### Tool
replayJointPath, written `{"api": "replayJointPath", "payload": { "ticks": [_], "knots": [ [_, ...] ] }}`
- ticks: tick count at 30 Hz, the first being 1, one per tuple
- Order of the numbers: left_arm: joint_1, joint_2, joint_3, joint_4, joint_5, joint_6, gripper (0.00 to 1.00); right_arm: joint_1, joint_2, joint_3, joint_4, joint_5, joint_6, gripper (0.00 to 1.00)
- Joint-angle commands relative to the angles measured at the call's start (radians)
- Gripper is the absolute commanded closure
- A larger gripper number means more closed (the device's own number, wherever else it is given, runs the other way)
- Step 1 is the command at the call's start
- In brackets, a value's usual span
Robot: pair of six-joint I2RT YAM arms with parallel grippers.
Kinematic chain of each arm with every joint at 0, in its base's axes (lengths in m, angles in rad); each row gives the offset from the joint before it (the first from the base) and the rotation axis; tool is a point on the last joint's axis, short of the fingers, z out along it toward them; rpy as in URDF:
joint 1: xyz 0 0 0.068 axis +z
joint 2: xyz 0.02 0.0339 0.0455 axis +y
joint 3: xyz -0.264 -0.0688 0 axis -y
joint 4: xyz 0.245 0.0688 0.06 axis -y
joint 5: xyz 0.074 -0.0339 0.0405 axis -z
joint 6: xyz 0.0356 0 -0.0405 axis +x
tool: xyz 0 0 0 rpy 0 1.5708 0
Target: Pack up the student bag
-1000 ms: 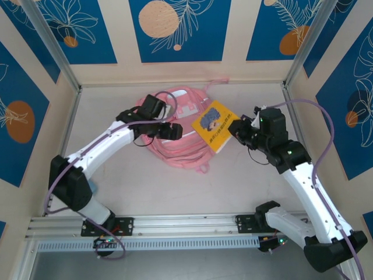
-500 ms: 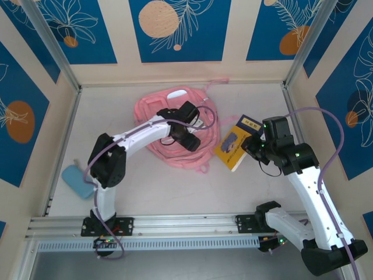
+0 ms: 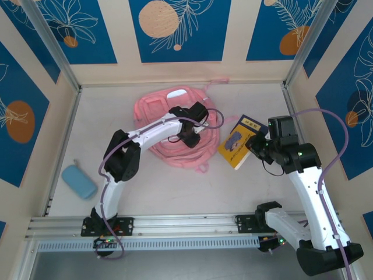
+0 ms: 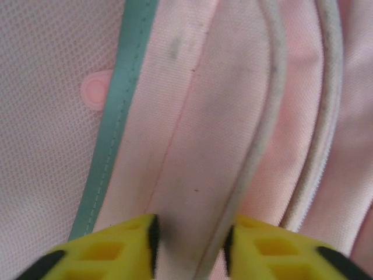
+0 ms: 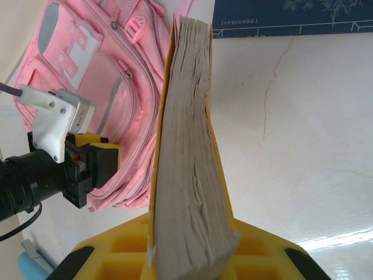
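The student bag (image 3: 163,114) lies flat on the table's far middle, pink with pale strips. My left gripper (image 3: 189,135) presses down on its right half. In the left wrist view the yellow fingertips (image 4: 140,245) straddle a fold of pink fabric (image 4: 233,87) with pale piping, and the left gripper (image 4: 190,242) is still closing on the bag. My right gripper (image 3: 255,146) is shut on a thick yellow book (image 3: 236,146), held just right of the bag. In the right wrist view the book (image 5: 186,146) stands on edge between the jaws (image 5: 192,256), with the bag (image 5: 105,87) beyond.
A light blue pencil case (image 3: 78,181) lies at the near left of the table. Walls close the workspace at the back (image 3: 180,70) and on both sides. The left arm's wrist (image 5: 64,163) shows over the bag's edge in the right wrist view.
The left gripper slid right across the bag and its jaws began to close onto the fabric. The right arm carried the book from the bag's right edge out to the right and nearer.
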Motion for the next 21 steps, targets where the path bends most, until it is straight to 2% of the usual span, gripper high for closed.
{"api": "replayJointPath", "payload": {
  "ticks": [1,3,8,11,17,21],
  "knots": [
    [0.006,-0.018,0.047,-0.03,-0.068,-0.009,0.8,-0.02,-0.017,0.044,0.041,-0.043,-0.03,1.0],
    [0.007,-0.049,0.059,-0.029,-0.063,-0.018,0.89,-0.026,-0.022,0.051,0.042,-0.053,-0.036,1.0],
    [0.01,-0.166,0.069,0.002,-0.082,-0.052,1.0,-0.033,-0.047,0.048,0.098,-0.133,-0.051,1.0],
    [0.011,-0.231,0.088,0.038,-0.133,-0.084,1.0,-0.033,-0.063,0.039,0.133,-0.187,-0.059,1.0],
    [0.013,-0.293,0.161,0.084,-0.202,-0.135,1.0,-0.034,-0.111,0.015,0.12,-0.183,-0.077,1.0],
    [0.013,-0.284,0.229,0.092,-0.19,-0.17,1.0,-0.035,-0.116,-0.042,0.191,-0.298,-0.038,1.0]
  ]
}}
